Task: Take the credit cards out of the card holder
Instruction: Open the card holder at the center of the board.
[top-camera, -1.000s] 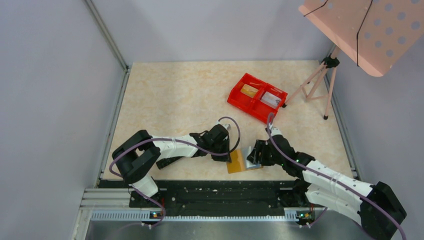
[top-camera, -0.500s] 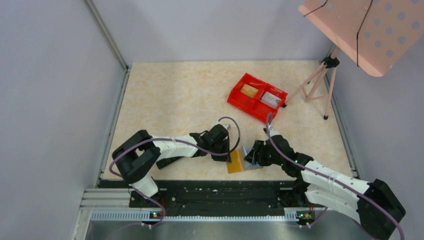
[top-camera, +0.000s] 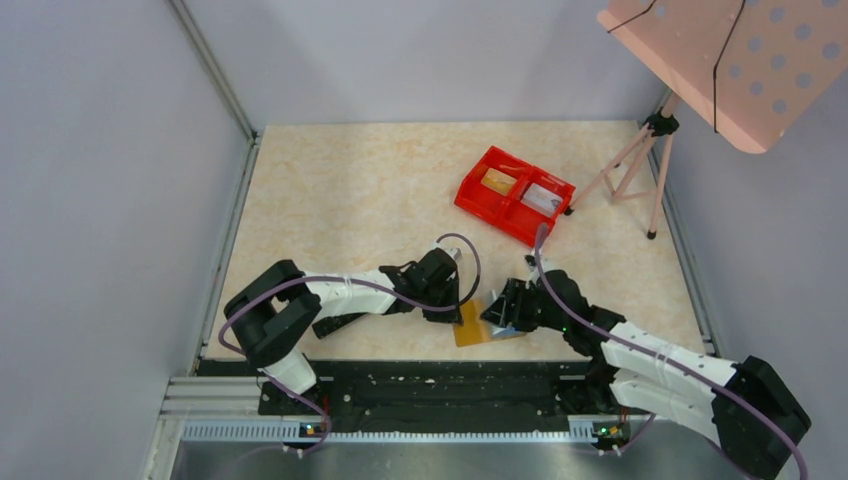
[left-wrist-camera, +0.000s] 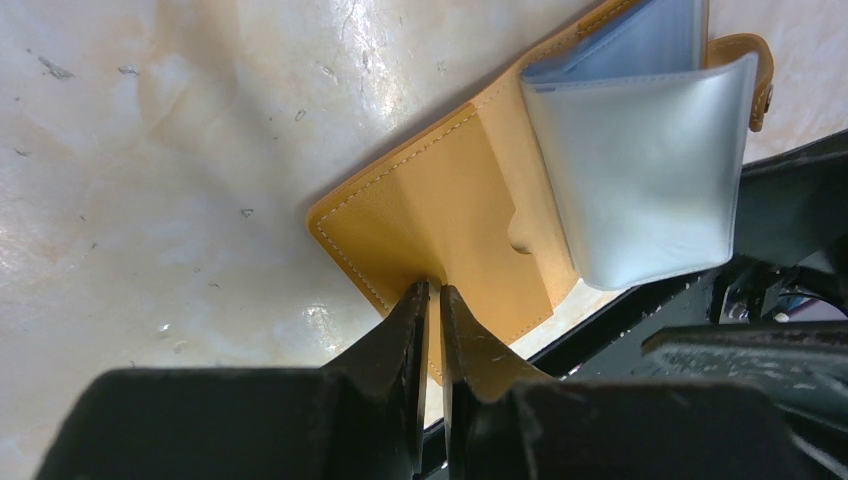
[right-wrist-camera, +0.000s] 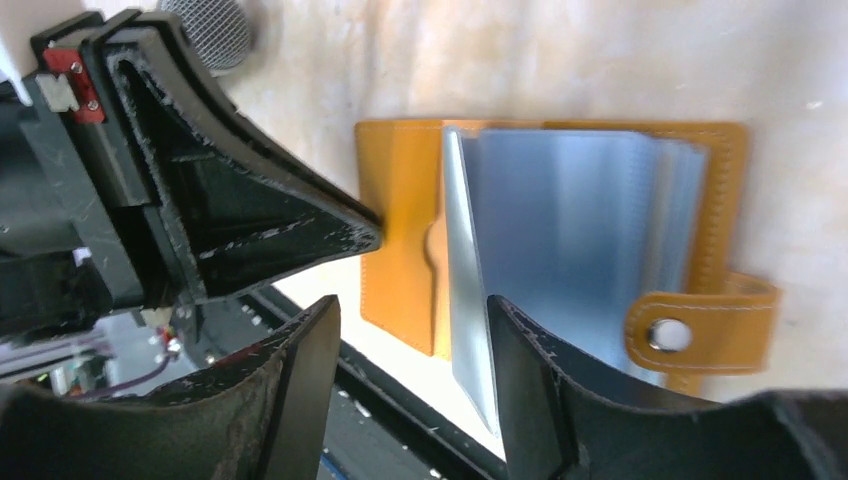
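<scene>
The left claw (left-wrist-camera: 433, 292) is pressed together on the card holder (left-wrist-camera: 440, 215). Its two black fingertips pinch the edge of the tan-brown flap, which lifts in a slight fold at the pinch. From there the holder lies open on the table (top-camera: 350, 190), its long axis running away from that claw's tips and slanting off to their right. The small tab (right-wrist-camera: 730, 315) with its round metal snap (right-wrist-camera: 668, 335) therefore sits at the end farthest from the left claw. Pale blue-grey sleeves (left-wrist-camera: 640, 190) fan up from the spine just beyond the flap; whether any card sits inside them I cannot tell. Nothing on the leather reads as a brand or lettering: it shows a line of pale stitching round the rim and a half-round thumb notch. The right claw (right-wrist-camera: 412, 315) is spread, its fingers well apart and gripping nothing. It hangs over the holder's long side, with the flap's corner and the lower edge of the first sleeve in the gap between the fingers. The holder's long axis runs crosswise to this claw, tab end to its right, and the left claw's tip lies just ahead and to its left. Well beyond both claws, out past the right one, a red tray (top-camera: 488, 217) holds a yellow-gold card (top-camera: 497, 181) in one compartment and a pale grey card (top-camera: 542, 198) in the other, their print too small to read.
</scene>
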